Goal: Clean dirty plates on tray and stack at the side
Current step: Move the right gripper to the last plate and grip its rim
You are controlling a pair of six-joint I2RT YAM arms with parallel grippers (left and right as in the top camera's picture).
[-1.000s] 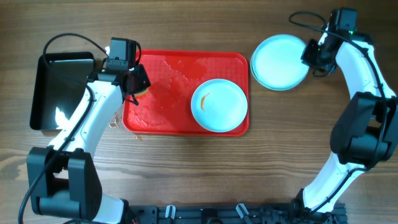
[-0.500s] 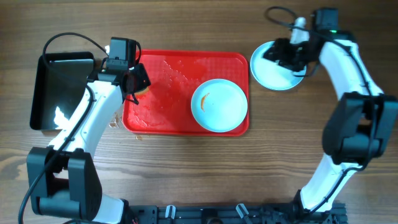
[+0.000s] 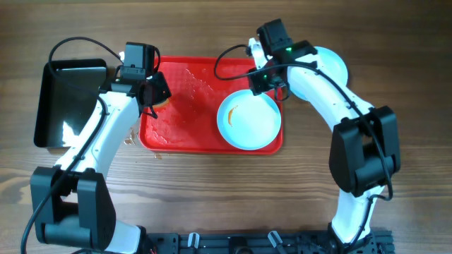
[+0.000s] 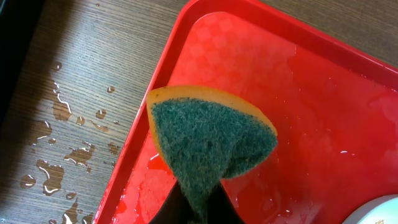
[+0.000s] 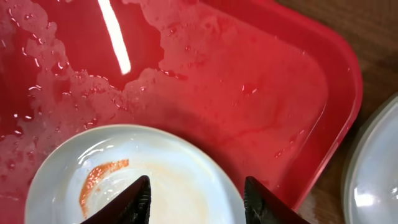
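White smeared plate on red tray lies directly under right gripper, jaws parted, empty; left gripper pinches sponge

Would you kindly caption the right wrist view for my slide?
Open right hand above a smeared plate on the wet red tray.

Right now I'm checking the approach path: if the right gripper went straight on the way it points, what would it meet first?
Most likely the round white plate with the orange-brown smear, lying on the wet red plastic tray. The right gripper hangs open over it; the gap is unclear.
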